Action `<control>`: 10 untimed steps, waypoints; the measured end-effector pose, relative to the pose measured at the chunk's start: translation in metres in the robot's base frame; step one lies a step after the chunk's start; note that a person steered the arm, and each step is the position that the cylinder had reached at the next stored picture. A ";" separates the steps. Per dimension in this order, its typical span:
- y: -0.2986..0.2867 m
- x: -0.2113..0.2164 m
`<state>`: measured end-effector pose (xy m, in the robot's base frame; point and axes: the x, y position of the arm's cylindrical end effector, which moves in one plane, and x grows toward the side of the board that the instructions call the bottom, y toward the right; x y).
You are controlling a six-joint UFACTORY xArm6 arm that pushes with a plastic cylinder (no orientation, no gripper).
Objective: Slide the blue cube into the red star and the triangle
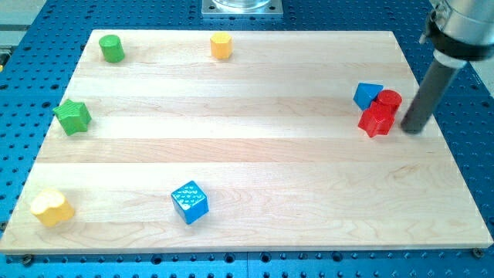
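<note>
1. One blue cube (190,202) lay near the view's bottom, well apart from our tip (411,128).
2. We found the tip, a bare rod without jaws, just right of the red star (376,120) and blue triangle (367,95).
3. We judged the cube lay far left and below.

The rod (444,54) runs off the view's top-right corner; the red cylinder (388,100) partly hides the blue triangle (366,94).

The table (247,154) was pale wood on a blue perforated base (471,69). My tip (414,127) was dark grey. Right beside it: red star (377,120), red cylinder (389,100), blue triangle (367,95). Far off were the blue cube (190,202) with light speckles, plus green and yellow blocks.
</note>
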<state>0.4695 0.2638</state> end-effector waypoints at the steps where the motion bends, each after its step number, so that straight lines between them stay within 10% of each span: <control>1: -0.075 0.096; 3: -0.327 0.145; 5: -0.322 0.044; 6: -0.324 0.121; 7: -0.396 0.095; 9: -0.236 -0.001; 10: -0.262 0.002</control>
<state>0.4717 0.0017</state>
